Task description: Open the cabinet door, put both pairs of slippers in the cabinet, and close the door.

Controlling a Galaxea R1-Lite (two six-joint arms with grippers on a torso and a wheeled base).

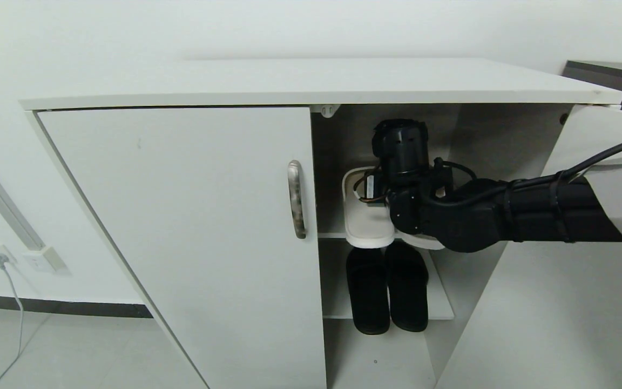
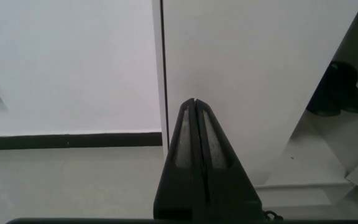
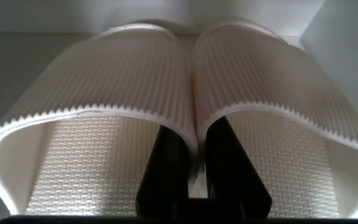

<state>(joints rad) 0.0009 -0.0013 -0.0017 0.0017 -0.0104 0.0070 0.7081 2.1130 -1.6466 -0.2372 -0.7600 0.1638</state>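
Ribbing covers the broad straps of the white slippers [image 3: 123,68], which sit side by side at the upper shelf of the cabinet [image 1: 311,81], above the black slippers [image 1: 386,292]. The right gripper [image 3: 196,143] pinches both inner strap edges. The left gripper [image 2: 194,106], before the cabinet's closed door, is pressed together and empty.

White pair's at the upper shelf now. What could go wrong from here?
1. The white slippers jut past the front of the upper shelf; if the right gripper releases here, they may tip out.
2. The black slippers overhang the lower shelf too, so the open right door could catch on them.
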